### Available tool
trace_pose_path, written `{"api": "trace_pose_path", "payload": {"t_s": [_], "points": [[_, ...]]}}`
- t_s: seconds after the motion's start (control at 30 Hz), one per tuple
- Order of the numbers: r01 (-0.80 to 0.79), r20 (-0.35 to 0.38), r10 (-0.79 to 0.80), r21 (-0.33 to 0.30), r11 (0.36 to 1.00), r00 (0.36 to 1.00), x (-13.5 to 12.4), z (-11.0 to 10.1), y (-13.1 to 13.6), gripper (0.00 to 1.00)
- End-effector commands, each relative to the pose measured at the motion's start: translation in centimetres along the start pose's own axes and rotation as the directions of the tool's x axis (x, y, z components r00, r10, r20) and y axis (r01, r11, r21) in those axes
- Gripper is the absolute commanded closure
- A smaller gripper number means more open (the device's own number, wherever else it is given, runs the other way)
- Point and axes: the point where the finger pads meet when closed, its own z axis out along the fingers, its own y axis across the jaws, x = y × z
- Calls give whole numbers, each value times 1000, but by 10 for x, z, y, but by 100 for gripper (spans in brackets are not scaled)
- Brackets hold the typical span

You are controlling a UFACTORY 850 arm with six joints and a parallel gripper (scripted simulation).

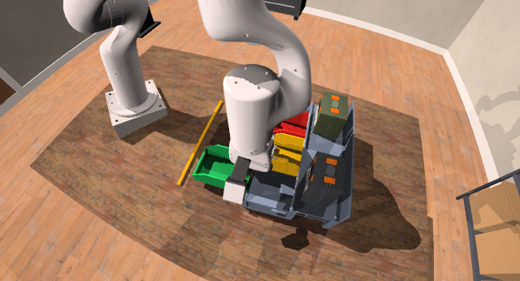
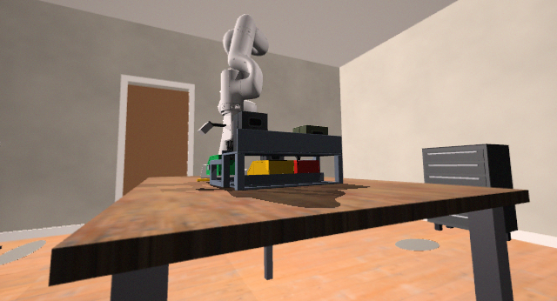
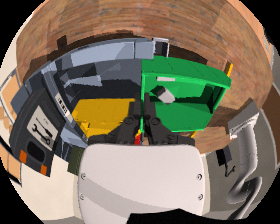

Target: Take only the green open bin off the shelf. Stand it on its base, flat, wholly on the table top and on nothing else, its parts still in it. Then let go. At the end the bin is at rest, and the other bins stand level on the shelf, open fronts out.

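Observation:
The green open bin (image 1: 213,166) (image 2: 212,158) (image 3: 184,106) sticks out of the left end of the grey shelf (image 1: 345,151) (image 2: 283,142) (image 3: 91,72), most of it over the table (image 1: 101,171). A small white part (image 3: 165,96) lies in it. My gripper (image 3: 142,100) is shut on the bin's wall on the shelf side, right beside a yellow bin (image 3: 100,112). In the top view the wrist hides the fingers. I cannot tell whether the bin's base touches the table.
A yellow bin (image 1: 286,161) (image 1: 289,142) and a red bin (image 1: 292,124) (image 2: 307,166) stand on the shelf, fronts out. An olive case (image 1: 332,114) and a dark case (image 1: 325,179) lie on its top. A yellow stick (image 1: 201,143) lies on the table left of the green bin.

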Motion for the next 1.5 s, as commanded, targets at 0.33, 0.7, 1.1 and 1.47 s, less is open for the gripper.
{"api": "trace_pose_path", "payload": {"t_s": [0.33, 0.7, 1.1, 1.47], "points": [[0, -1, 0, 2, 1000, 1000, 0, -1, -1, 100], [0, -1, 0, 2, 1000, 1000, 0, -1, 9, 100], [0, -1, 0, 2, 1000, 1000, 0, -1, 24, 100], [0, -1, 0, 2, 1000, 1000, 0, -1, 24, 100]]}}
